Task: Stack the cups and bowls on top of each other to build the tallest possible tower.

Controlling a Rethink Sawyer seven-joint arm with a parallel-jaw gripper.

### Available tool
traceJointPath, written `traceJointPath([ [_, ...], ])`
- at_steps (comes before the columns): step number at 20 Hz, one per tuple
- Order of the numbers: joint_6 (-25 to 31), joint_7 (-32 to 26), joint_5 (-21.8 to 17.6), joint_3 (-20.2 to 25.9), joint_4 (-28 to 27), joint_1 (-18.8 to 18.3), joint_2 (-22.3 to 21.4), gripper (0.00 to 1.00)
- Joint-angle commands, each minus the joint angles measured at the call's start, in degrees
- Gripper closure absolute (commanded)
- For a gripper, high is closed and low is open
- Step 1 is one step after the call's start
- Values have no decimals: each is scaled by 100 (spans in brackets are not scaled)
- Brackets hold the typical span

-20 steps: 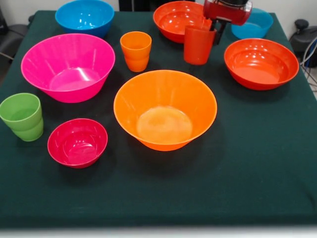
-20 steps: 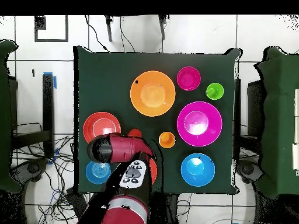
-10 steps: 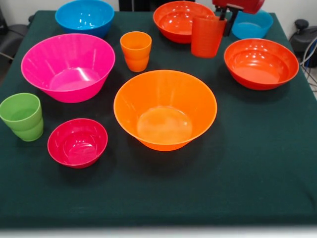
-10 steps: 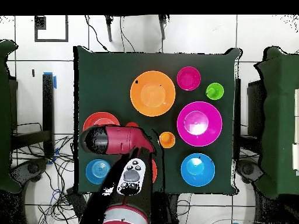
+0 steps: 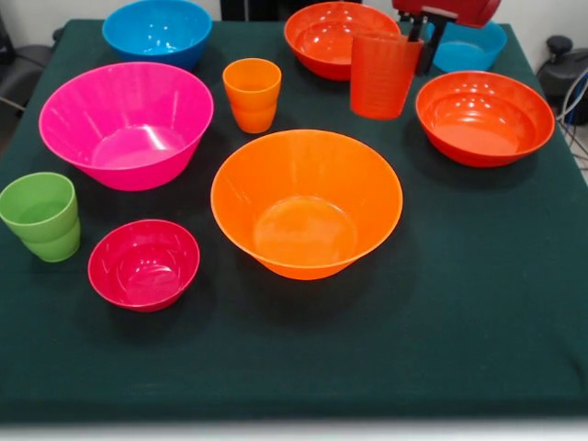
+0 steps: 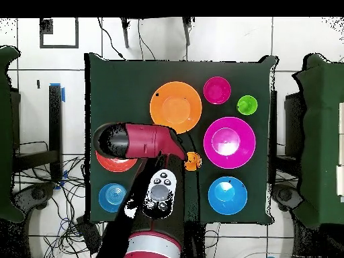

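From the front camera I see the gripper [image 5: 415,37] at the top edge, its 2 dark fingers pinching the rim of the red-orange cup [image 5: 383,75], which hangs upright, clear of the cloth. That cup sits between the red-orange bowl at the back [image 5: 336,37] and the second red-orange bowl [image 5: 484,118] to its right. Behind the gripper I make out a small blue bowl [image 5: 476,44].

The widest orange bowl [image 5: 307,202] rests empty at mid-table, nothing stacked in it. The orange cup [image 5: 252,95] stands just behind it. The pink bowl [image 5: 126,124], larger blue bowl [image 5: 157,30], light green cup [image 5: 41,217] and crimson bowl [image 5: 143,263] stand apart on the left.

Overhead, the arm [image 6: 138,140] crosses the table [image 6: 121,80], covering 1 red-orange bowl and part of the other, and hiding the cup.
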Motion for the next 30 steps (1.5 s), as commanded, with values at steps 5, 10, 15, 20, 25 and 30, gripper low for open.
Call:
traceJointPath([
  [5,987,305,7,582,-985,-215,250,100],
  [10,1136,221,-45,605,-1340,-273,396,100],
  [15,1091,105,-75,665,-1603,-388,637,100],
  [20,991,-14,-130,700,-1691,-492,779,100],
  [25,861,-92,-188,746,-1693,-574,858,100],
  [30,745,-114,-237,775,-1688,-605,913,100],
])
